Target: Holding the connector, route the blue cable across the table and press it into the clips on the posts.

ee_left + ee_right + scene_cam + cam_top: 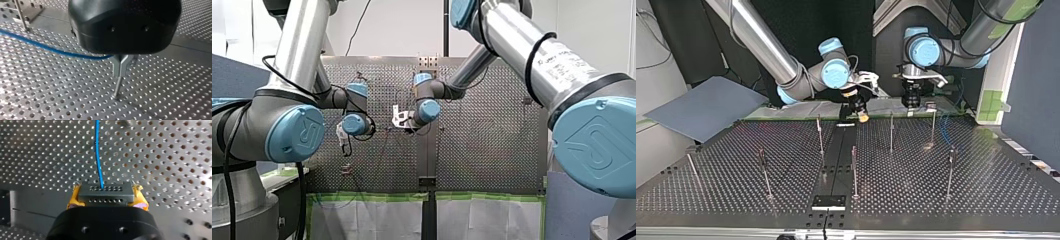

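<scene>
My right gripper (107,196) is shut on a dark grey connector (105,190), held between its yellow pads (74,198). The blue cable (98,152) leaves the connector and runs straight ahead over the perforated table (162,157). In the top view this gripper (859,114) hangs low near the far middle. My left gripper (120,73) is black with metal fingers pressed together, and the blue cable (50,48) runs up to them from one side. A thin post (117,87) stands just under its fingertips. In the top view my left gripper (911,100) hovers at the far right of middle.
Several thin posts stand on the table, among them one (819,132) left of centre, one (891,131) right of centre and one (854,170) nearer. A grey board (706,107) lies at the top view's left. A black plate (828,201) sits at the near edge.
</scene>
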